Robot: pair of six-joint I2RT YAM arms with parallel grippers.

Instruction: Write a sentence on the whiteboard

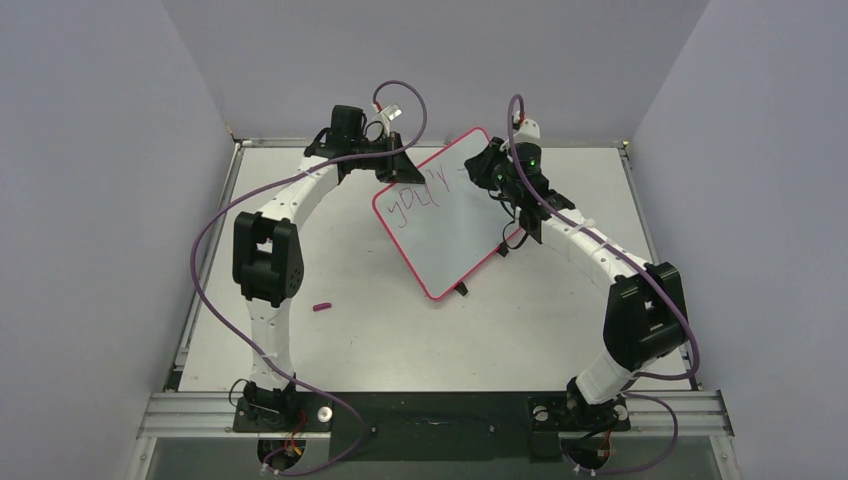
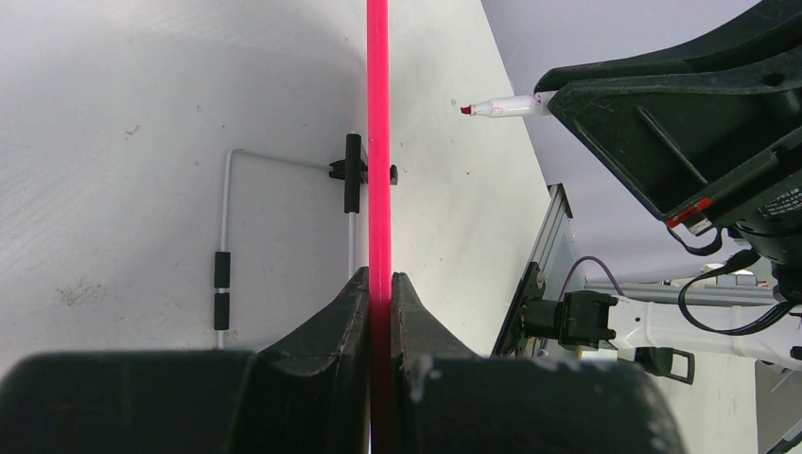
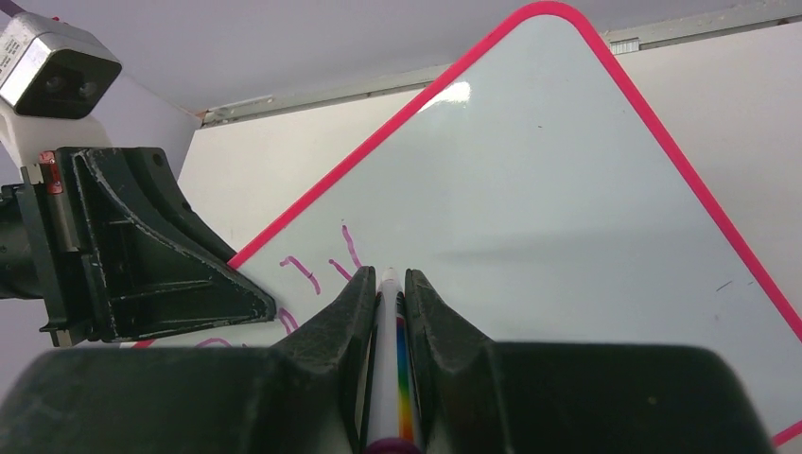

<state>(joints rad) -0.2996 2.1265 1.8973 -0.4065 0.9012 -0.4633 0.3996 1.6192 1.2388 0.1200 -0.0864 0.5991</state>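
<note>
Now left end effector (image 2: 379, 276) clamps the whiteboard (image 1: 440, 215); right end effector (image 3: 388, 272) grips marker (image 3: 386, 364).

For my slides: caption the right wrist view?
Right claw aims its marker at the pink-rimmed whiteboard bearing purple strokes; left claw grips the edge.

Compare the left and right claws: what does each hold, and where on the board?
The left claw clamps the whiteboard's pink rim; the right claw clamps the marker. The left claw meets the board edge-on; the right claw faces its writing side. Both are shut.
</note>
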